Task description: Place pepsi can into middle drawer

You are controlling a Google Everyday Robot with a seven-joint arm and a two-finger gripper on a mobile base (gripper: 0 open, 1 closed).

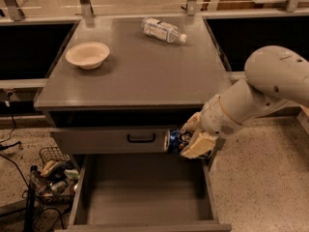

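Observation:
The pepsi can (pixel 175 141), blue with a silver end facing left, lies sideways in my gripper (pixel 193 138), which is shut on it. The can hangs just in front of the closed drawer front, above the right rear part of the pulled-out middle drawer (pixel 140 197). That drawer shows a plain grey floor with low side walls and nothing on it. My white arm (pixel 260 95) reaches in from the right.
On the grey cabinet top (pixel 140 76) stand a cream bowl (pixel 87 55) at the left and a clear plastic water bottle (pixel 163 30) lying at the back. The closed drawer front has a black loop handle (pixel 141 138). A wire basket of clutter (pixel 54 175) sits on the floor at left.

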